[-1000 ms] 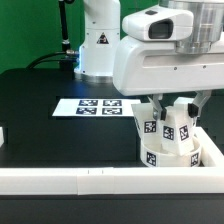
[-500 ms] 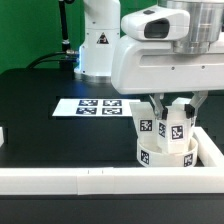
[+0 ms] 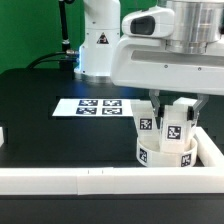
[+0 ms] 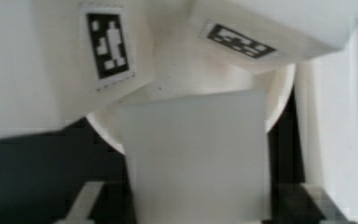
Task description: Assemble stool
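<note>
The white stool seat disc (image 3: 163,155) lies at the exterior view's right, against the white rail. Tagged white legs stand on it: one (image 3: 176,125) between my fingers, another (image 3: 147,123) beside it. My gripper (image 3: 173,108) hangs straight over the seat with its jaws on either side of the leg. In the wrist view the leg (image 4: 202,150) runs up the middle of my gripper (image 4: 202,205), with a dark finger pad against it on each side. The jaws are closed on the leg. Tagged white stool parts (image 4: 158,60) fill the view beyond the leg.
The marker board (image 3: 95,106) lies flat on the black table left of the seat. A long white rail (image 3: 60,180) runs along the front and turns up the right side (image 3: 212,150). The robot base (image 3: 100,40) stands at the back. A small white part (image 3: 3,135) shows at the left edge.
The hand has turned and shifted slightly above the seat. The fingers now stand closer together around the leg. The seat has barely moved.
</note>
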